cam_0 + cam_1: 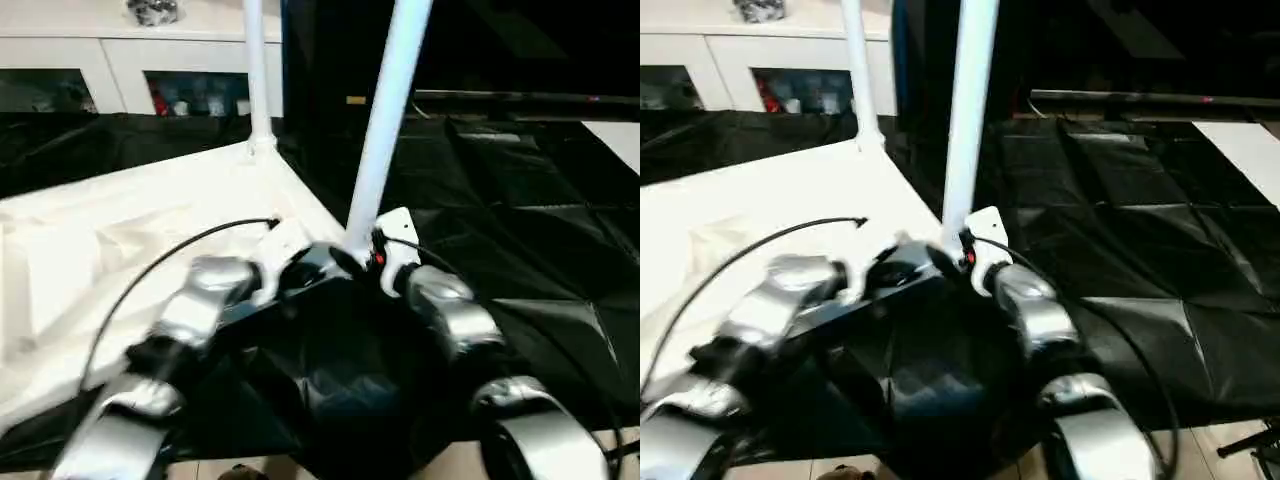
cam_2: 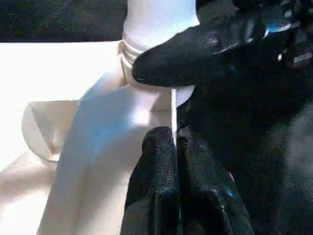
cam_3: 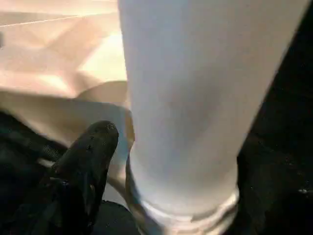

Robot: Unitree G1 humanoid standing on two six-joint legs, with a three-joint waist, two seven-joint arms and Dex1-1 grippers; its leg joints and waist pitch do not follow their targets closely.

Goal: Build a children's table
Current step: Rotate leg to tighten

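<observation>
The white tabletop (image 1: 130,240) is lying upside down on a black sheet (image 1: 500,230), ribbed underside facing up, taking up the left half of the head view. Two white legs are already standing in corner sockets: the near leg (image 1: 385,120) rises from the corner closest to the robot, leaning a bit to the right as it goes up, and the far leg (image 1: 257,75) stands at the back corner, pretty much upright. In the right wrist view you can see the near leg's base (image 3: 186,205) with its ridged collar sitting right at the socket rim (image 3: 105,93). Both grippers are crowded around that near corner. The left gripper (image 2: 176,142) has its two black fingers pinched almost together on the thin edge of the tabletop's rim, just below the socket. The right gripper (image 1: 375,250) is right up against the bottom of the near leg; one black finger (image 3: 90,152) sits beside the tube, and the gripper is about half open, not clamped. Behind the table there's a white cabinet (image 1: 130,60) with glass doors and some small colourful stuff inside, too blurry to make out.
</observation>
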